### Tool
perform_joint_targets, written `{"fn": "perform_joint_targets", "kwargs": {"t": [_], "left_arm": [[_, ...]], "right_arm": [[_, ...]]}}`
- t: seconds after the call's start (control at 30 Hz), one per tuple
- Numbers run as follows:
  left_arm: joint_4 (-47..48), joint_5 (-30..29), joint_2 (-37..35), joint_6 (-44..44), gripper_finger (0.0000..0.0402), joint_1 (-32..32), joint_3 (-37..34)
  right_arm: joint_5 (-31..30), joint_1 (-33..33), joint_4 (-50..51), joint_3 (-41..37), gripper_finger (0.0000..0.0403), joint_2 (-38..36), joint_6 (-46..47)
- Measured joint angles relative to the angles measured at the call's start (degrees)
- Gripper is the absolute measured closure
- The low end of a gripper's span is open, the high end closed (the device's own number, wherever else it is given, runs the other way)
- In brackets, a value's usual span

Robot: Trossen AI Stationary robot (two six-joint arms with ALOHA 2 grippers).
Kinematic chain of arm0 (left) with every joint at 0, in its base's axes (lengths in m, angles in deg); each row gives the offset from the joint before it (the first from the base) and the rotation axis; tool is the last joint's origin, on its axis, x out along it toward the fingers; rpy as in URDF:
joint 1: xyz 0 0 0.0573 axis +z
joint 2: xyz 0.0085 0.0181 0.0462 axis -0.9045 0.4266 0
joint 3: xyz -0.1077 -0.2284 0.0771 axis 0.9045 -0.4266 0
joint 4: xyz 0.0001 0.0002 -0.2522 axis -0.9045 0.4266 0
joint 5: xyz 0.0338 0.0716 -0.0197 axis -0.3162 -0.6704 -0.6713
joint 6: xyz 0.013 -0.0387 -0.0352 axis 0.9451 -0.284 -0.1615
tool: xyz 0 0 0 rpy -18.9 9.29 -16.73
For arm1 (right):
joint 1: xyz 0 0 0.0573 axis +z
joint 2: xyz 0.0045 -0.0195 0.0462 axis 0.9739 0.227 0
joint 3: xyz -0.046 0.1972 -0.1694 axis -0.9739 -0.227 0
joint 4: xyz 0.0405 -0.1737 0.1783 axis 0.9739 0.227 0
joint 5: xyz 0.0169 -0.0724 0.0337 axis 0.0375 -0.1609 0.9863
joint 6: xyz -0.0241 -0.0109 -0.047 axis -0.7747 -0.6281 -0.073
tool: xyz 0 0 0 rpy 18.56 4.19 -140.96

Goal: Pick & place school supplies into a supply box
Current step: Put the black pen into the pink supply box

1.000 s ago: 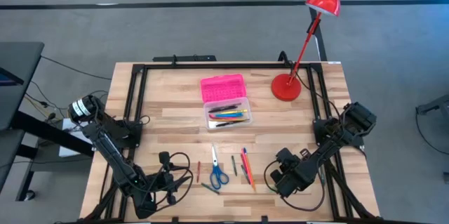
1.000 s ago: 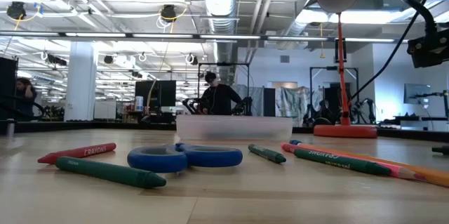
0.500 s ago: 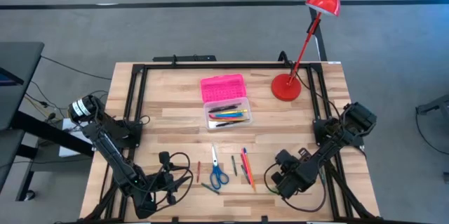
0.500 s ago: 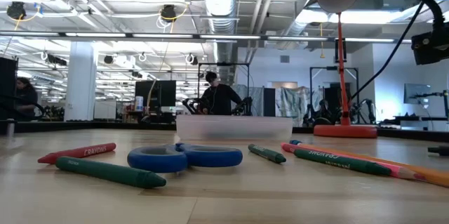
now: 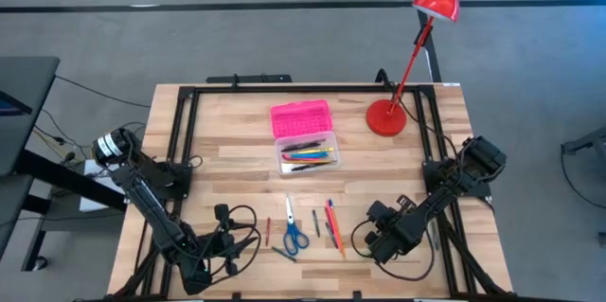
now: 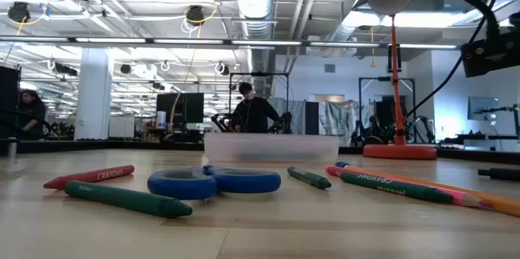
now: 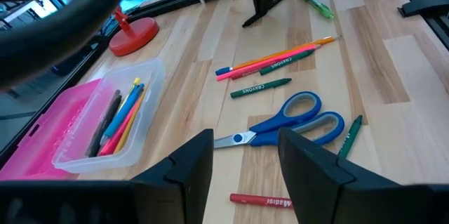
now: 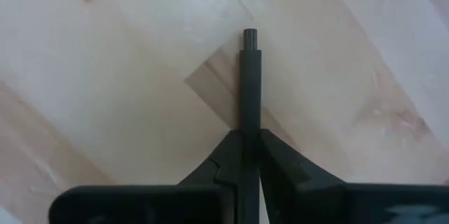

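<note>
Scissors [image 5: 294,236] with blue handles lie on the wooden surface [image 5: 237,165] near its front edge, among loose crayons and pencils: a red crayon [image 5: 268,228] to their left, a green one [image 5: 316,223] and a bundle of orange, pink and green sticks [image 5: 331,224] to their right. Behind them, toward the middle of the surface, sits the supply box [image 5: 306,156], its clear base holding several pens and pencils and its pink lid [image 5: 300,117] folded open on the far side. A red desk lamp [image 5: 386,117] stands on its round base to the right of the box.

At the front right, just beside the loose bundle, the right claw [image 8: 250,140] is clenched on a thin black pen [image 8: 250,87], which sticks out straight past its fingertips above the bare wood. At the front left corner waits the left claw [image 7: 242,161], its fingers spread apart and holding nothing.
</note>
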State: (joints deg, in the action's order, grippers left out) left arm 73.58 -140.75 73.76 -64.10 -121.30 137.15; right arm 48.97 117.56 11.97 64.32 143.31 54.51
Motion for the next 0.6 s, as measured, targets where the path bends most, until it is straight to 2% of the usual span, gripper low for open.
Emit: {"fn": "perform_joint_targets", "kwargs": {"t": [0.13,0.4,0.6], "left_arm": [[0.1,0.0,0.0,0.02,0.0246,0.0,0.0],[2.32,0.09,0.0,-2.53,0.0246,0.02,0.02],[2.32,0.52,0.0,-2.84,0.0246,0.02,0.01]], "right_arm": [[2.12,-1.3,0.02,0.0,0.0374,-0.09,0.77],[6.47,-2.62,0.48,0.0,0.0323,-0.13,0.9],[8.03,-1.98,0.92,0.07,0.0311,-0.13,1.07]]}}
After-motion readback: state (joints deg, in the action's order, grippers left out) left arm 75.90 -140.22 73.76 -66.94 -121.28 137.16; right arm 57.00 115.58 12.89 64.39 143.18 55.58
